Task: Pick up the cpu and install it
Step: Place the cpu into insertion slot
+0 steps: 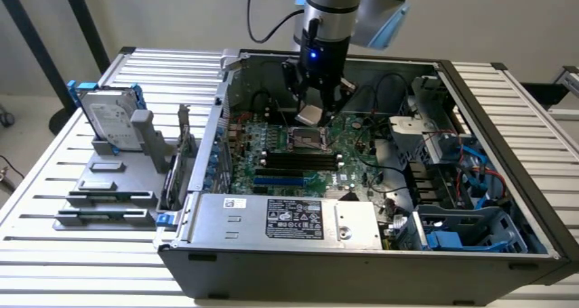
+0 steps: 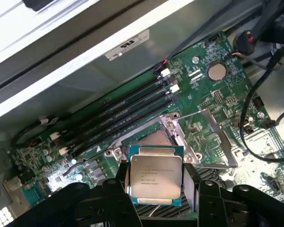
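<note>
Silver-grey cpu (image 2: pixel 155 172) gripped between the claw's (image 2: pixel 156 185) fingers, above the open socket (image 2: pixel 154 138).

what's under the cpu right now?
The cpu, gripped by the tool, hangs above the open socket on the motherboard. Part of the socket's contact field shows past the cpu's edge; the rest is hidden by the cpu and tool.

- Surface (image 1: pixel 72 264): white, slatted panels, spanning the frame.
- Open computer case (image 1: pixel 362 271) rests on it, centre to right of frame.
- Grey fixture tray (image 1: pixel 100 186) rests on it at left, just beside the case.
</note>
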`<state>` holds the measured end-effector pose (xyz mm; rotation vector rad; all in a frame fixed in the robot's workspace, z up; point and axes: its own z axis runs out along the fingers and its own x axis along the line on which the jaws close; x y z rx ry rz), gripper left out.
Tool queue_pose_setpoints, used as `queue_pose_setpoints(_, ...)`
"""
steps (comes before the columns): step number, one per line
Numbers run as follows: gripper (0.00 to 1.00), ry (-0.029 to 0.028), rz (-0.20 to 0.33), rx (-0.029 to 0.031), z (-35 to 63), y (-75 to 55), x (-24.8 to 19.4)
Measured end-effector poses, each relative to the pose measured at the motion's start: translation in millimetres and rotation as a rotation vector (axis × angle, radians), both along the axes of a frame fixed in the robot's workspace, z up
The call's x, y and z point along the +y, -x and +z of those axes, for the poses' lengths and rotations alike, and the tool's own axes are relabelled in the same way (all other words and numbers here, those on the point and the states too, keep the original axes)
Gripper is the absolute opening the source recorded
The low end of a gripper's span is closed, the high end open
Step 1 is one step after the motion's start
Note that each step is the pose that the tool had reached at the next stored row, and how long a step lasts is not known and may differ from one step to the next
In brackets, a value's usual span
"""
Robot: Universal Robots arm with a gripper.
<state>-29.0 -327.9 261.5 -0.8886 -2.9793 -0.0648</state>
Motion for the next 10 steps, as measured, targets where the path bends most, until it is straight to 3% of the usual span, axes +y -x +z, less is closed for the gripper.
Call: queue_pose_setpoints(10, 0.55, 0.0000, -0.182, 0.0000, -8.6, 0.0, 0.0)
